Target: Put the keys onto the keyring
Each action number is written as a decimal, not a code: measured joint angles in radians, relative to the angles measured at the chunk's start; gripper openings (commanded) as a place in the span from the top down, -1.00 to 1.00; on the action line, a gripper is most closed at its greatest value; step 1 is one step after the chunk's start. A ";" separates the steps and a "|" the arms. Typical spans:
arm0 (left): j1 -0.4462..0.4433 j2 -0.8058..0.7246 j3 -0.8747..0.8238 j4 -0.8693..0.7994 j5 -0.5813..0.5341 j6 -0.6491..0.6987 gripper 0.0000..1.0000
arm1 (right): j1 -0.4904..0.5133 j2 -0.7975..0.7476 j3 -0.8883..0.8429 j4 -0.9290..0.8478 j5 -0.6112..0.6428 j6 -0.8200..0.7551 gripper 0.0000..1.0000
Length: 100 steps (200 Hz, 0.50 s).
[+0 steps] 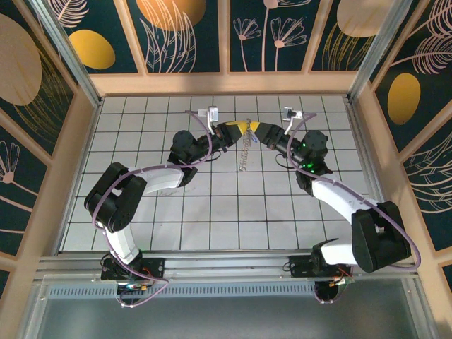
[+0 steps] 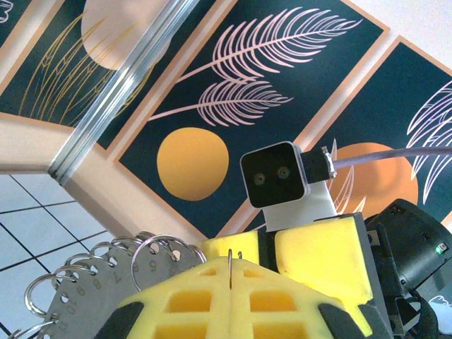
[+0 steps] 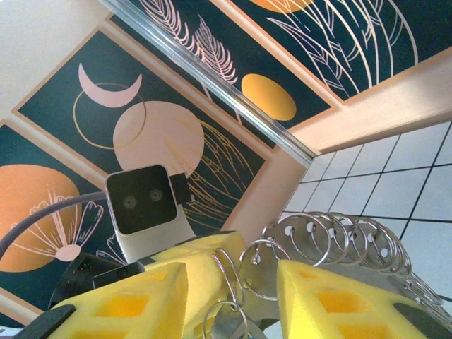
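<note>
My L gripper (image 2: 233, 274) is clamped shut on a thin wire of the keyring (image 2: 85, 304), held up above the table (image 1: 212, 212). My R gripper (image 3: 233, 300) stands part open opp. it, w/ keyring's loops btwn its yellow fingers (image 3: 339, 304).

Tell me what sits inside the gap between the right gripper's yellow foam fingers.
Between the fingers of the right gripper sit small silver wire rings fringing the grey metal keyring. What hangs lower down can be seen from above: a string of silver rings.
</note>
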 measured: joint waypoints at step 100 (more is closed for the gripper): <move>0.000 0.000 0.000 0.000 0.000 0.000 1.00 | 0.017 0.041 0.012 0.032 -0.005 0.022 0.55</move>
